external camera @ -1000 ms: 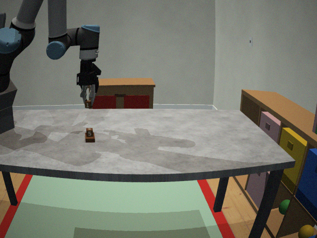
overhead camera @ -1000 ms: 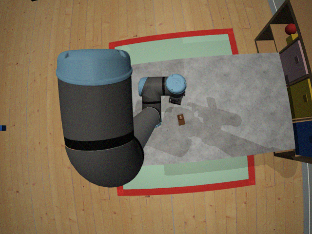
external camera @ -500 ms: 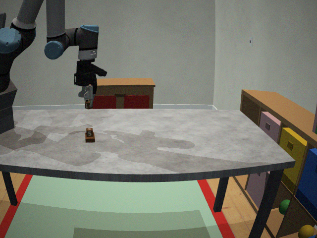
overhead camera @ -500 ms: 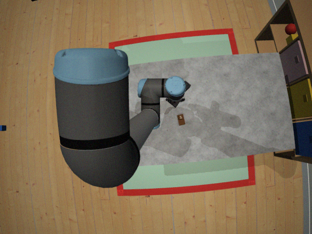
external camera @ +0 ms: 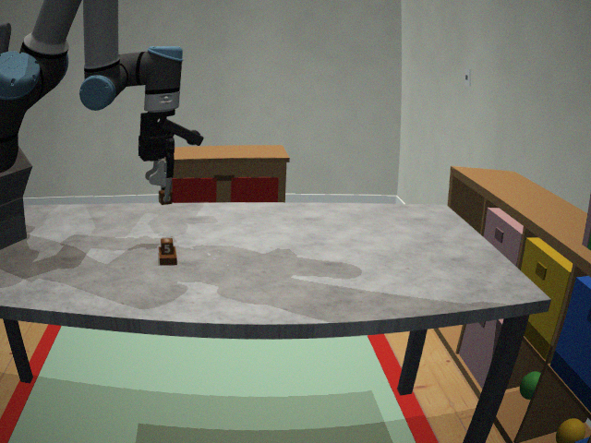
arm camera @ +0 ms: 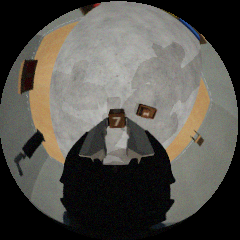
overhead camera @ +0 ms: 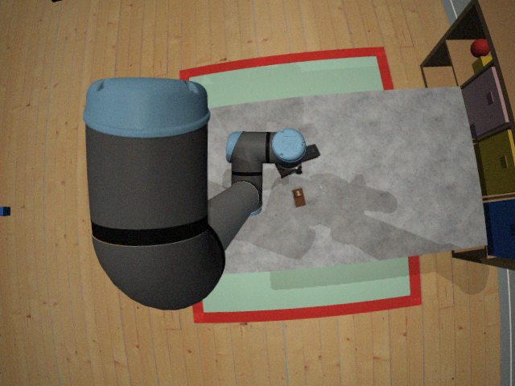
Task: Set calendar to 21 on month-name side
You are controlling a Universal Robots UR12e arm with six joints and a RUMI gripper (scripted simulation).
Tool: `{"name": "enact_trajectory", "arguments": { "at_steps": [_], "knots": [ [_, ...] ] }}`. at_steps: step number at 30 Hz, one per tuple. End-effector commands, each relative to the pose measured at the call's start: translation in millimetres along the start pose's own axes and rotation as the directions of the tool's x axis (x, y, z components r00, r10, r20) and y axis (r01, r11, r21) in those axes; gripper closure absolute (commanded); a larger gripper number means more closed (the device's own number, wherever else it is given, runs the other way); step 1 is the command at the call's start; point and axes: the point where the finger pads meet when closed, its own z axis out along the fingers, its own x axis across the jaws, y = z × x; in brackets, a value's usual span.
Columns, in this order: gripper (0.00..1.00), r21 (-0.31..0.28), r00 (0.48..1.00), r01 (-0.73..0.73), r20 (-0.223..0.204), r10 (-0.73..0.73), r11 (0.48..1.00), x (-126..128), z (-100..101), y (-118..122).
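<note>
A digit cube [external camera: 162, 196] [arm camera: 117, 119], a pale 7 on the face towards the wrist camera, is pinched between the nearly closed fingers of the gripper [overhead camera: 289, 169] [external camera: 164, 193] [arm camera: 117, 118], aloft over the grey table [overhead camera: 395, 137] [external camera: 381, 267] [arm camera: 120, 45]. Below the fingertips and off to their right in the wrist view stands the wooden calendar tray [overhead camera: 300, 203] [external camera: 167, 261] [arm camera: 153, 111], well apart from the load. Its seated cube [overhead camera: 298, 192] [external camera: 166, 246] [arm camera: 145, 113] shows a 5 to the exterior camera; which side bears the month's name cannot be told. The step in hand appears to be turning the carried cube to its needed digit. Next calls for settling that face upright, then lowering the cube flat into the tray's free space; the 5 suggests the seated cube may also need checking against 21.

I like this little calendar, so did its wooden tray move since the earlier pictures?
No, the tray looks just as far from the edge of the table.
</note>
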Motion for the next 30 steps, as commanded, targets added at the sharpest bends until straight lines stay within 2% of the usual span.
{"name": "enact_trajectory", "arguments": {
  "at_steps": [1,8,30],
  "knots": [
    [0.90,-0.002,0.993,-0.120,-0.002,0.120,0.993,3.8,-0.4,1.4],
    [0.90,-0.001,0.976,-0.217,-0.003,0.217,0.976,6.9,-0.4,3.2],
    [0.90,-0.001,0.972,-0.233,-0.003,0.233,0.972,7.5,-0.3,3.6]
  ]
}}
